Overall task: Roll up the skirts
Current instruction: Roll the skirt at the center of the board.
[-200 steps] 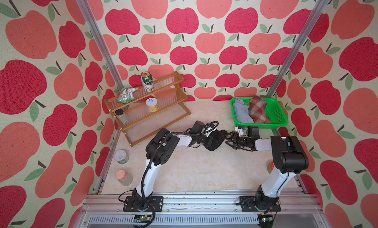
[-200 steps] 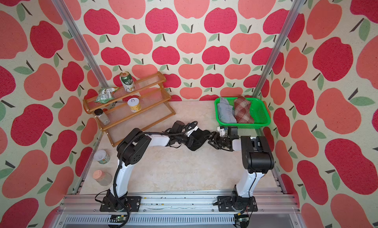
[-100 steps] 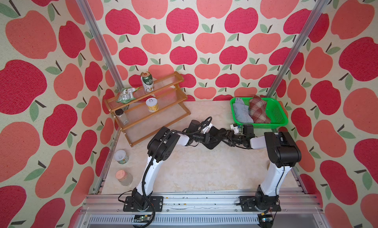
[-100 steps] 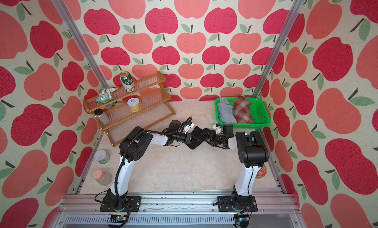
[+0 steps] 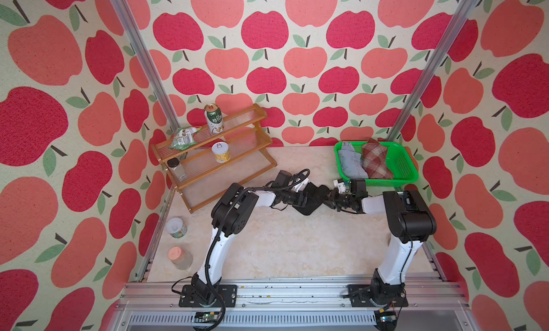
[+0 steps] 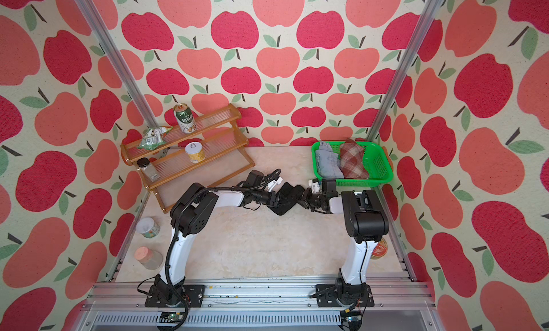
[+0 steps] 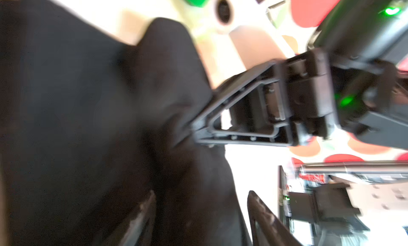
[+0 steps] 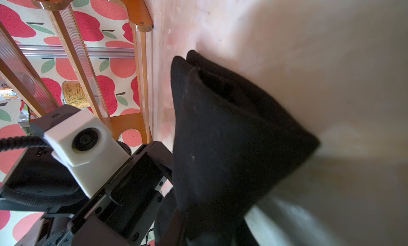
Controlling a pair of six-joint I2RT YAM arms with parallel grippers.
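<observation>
**Black skirt bundle between my two grippers**

The plain black cloth skirt [image 5: 310, 197] sits bunched on the pale marble-patterned tabletop [image 5: 282, 243], in the middle towards the back, in front of the green plastic mesh basket [image 5: 405, 166]. In my left wrist view its folds fill most of the frame [image 7: 88, 123], blurred. My right gripper [image 7: 187, 129] has its two fingers drawn together to a point that pinches a gathered fold of the black cloth, so I am grasping the skirt on that side. My left gripper [image 7: 201, 216] shows its fingers [image 7: 141, 214] parted, with black cloth lying between them but not squeezed; that side is released. In my right wrist view the skirt [image 8: 231, 134] stands as a folded wedge on the table.

The light blue denim skirt [image 5: 350, 163] and the red-brown-and-cream plaid skirt [image 5: 375, 160] lie rolled side by side, touching, inside the basket. To my left stands the brown wooden stepped shelf [image 5: 237, 166] holding a green drink can [image 5: 214, 118].
</observation>
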